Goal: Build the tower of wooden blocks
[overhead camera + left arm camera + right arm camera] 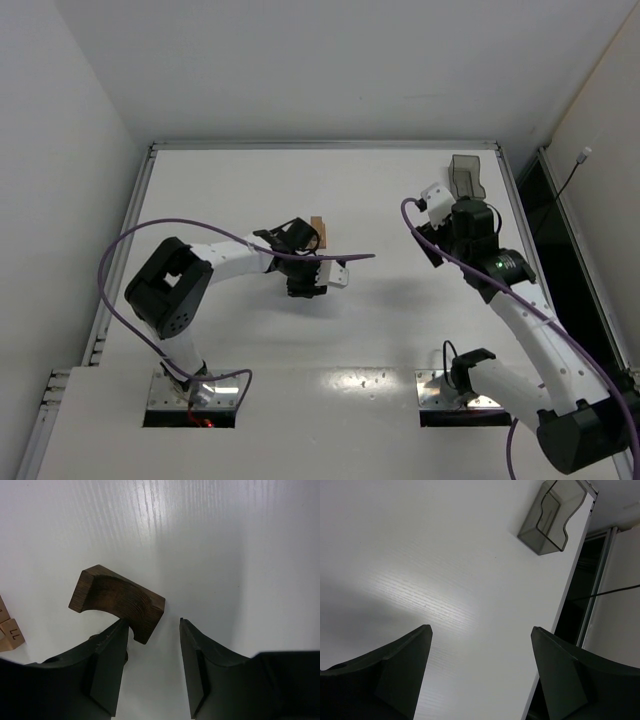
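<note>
Wood block tower is barely a thing at this point. From the top camera it's just a small tan stub around the middle of the bench, right beside the left end effector, on its right. In the left wrist camera, a couple of tan blocks peek in at the left edge, and one of them has "LL" printed on it.

The dark brown piece has a curved scoop cut into it. It's lying flat on the bench by itself, apart from the tan blocks. Its near corner sits right at the tip of one finger of the left end effector. The jaws are partly apart with a gap between them, and they aren't clamped on anything.

The right end effector is over on the right side, jaws spread wide with only bare bench between them. The translucent grey container sits beyond it at the far right corner, up against the bench edge.
</note>
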